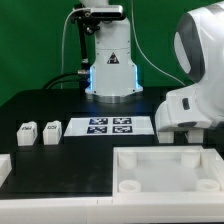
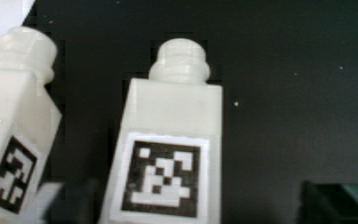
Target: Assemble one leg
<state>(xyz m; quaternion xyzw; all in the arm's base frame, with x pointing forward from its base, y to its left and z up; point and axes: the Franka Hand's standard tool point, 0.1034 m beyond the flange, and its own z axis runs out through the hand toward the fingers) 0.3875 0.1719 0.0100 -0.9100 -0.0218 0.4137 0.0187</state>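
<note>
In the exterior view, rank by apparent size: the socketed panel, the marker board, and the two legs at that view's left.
1. The panel, though it also sits nearest the camera.
2. The marker board.
3. The outer leg and the leg beside the board look alike, so I can't rank one above the other.

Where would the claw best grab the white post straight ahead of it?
Grip the leg around its blocky body, across the two flat long sides, probably from above: those faces are parallel, while the tip is rounded and ribbed. The other leg lies close beside it.
</note>
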